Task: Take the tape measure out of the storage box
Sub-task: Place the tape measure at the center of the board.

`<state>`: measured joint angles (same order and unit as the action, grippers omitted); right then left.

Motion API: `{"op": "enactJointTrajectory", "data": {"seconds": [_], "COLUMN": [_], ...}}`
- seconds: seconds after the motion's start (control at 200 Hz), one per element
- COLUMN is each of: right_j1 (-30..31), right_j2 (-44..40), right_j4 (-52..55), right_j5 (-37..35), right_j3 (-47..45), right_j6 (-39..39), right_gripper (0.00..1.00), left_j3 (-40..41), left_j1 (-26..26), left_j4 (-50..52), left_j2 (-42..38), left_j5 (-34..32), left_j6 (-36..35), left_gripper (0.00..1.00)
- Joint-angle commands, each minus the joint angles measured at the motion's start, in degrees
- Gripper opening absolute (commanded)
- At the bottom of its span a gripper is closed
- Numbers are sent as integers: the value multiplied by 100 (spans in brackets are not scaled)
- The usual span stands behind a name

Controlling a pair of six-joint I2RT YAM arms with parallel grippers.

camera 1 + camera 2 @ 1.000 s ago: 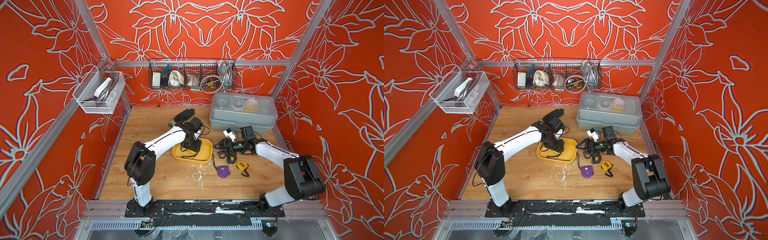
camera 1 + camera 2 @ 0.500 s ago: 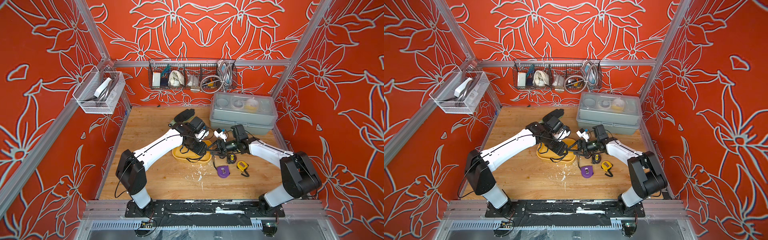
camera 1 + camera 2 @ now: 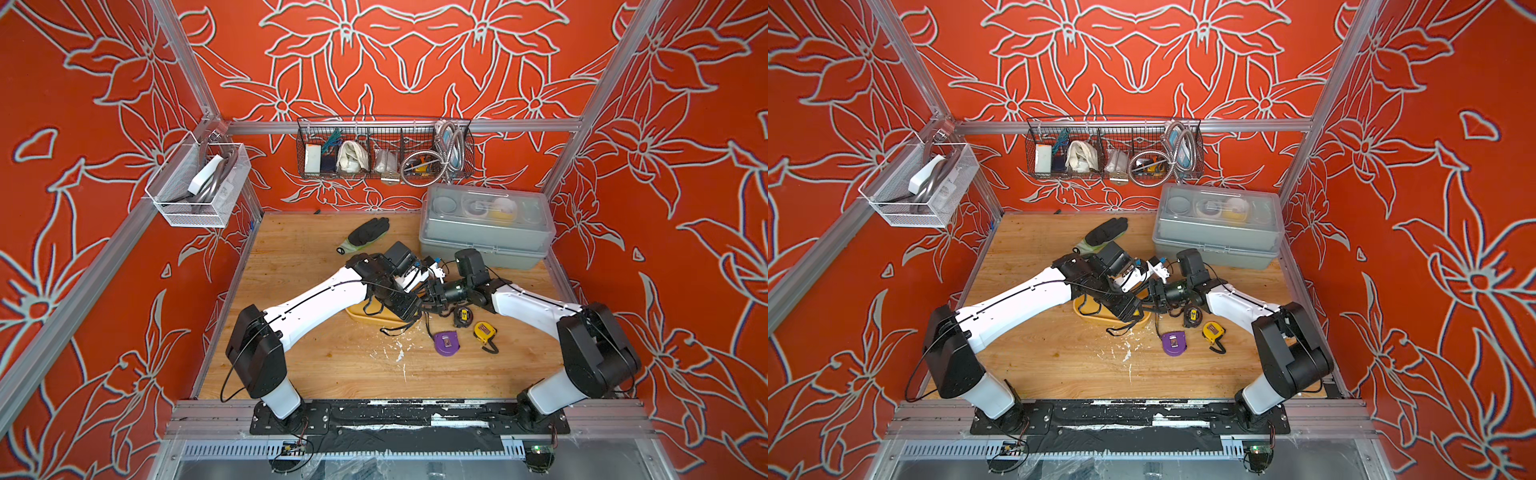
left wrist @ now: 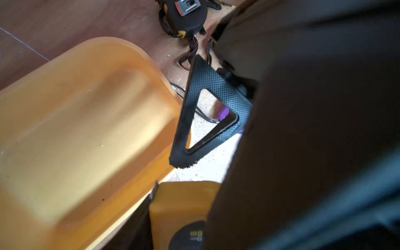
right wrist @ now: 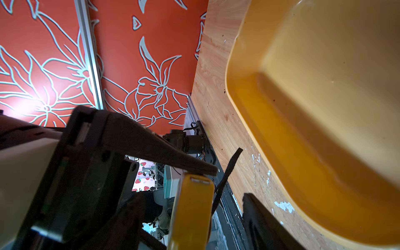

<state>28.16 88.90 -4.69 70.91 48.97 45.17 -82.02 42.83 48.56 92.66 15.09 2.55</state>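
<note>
The yellow tape measure [image 5: 190, 212] is hanging clear of the storage box [image 5: 259, 121], off its three o'clock end, the left gripper [image 3: 415, 309] clamping it, seemingly for a handover. The right gripper [image 3: 432, 296] is straddling it, one finger [image 5: 259, 218] showing a gap; its other finger is staying hidden.

Left end effector [image 3: 417, 309] and yellow tape measure [image 5: 191, 207] now at storage box [image 3: 374, 319] edge, right end effector [image 3: 431, 298] around it.

Storage box [image 4: 82, 121]: yellow, on desk [image 4: 65, 26].
Yellow tape measure [image 4: 181, 201]: beside box rim.
Black tape measure [image 4: 187, 19]: on desk, strap trailing.
Gripper finger [image 4: 190, 101]: black triangle beside box.
</note>
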Motion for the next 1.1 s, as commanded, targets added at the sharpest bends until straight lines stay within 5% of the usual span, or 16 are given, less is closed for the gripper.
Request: {"op": "enactJointTrajectory", "data": {"seconds": [0.0,0.245,0.551,0.796,1.091], "right_j1": [139,251,331,335,-146], "right_j2": [-46,-58,133,327,356], "right_j4": [100,370,82,69,173], "right_j5": [357,418,567,569,137], "right_j3": [-141,-151,-87,-17,-28], "right_j6": [-70,-300,-80,-25,-15], "right_gripper": [65,57,29,25,21], "left_j3": [-33,-242,-203,-35,-78], "left_j1": [6,12,74,85,14], "left_j4": [-427,-550,-715,-764,-777], "left_j2": [-196,-47,-13,2,-608], "left_j5": [-336,-518,-760,-956,-1162], "left_j6": [-35,88,49,88,456], "left_gripper": [39,40,40,42,99]}}
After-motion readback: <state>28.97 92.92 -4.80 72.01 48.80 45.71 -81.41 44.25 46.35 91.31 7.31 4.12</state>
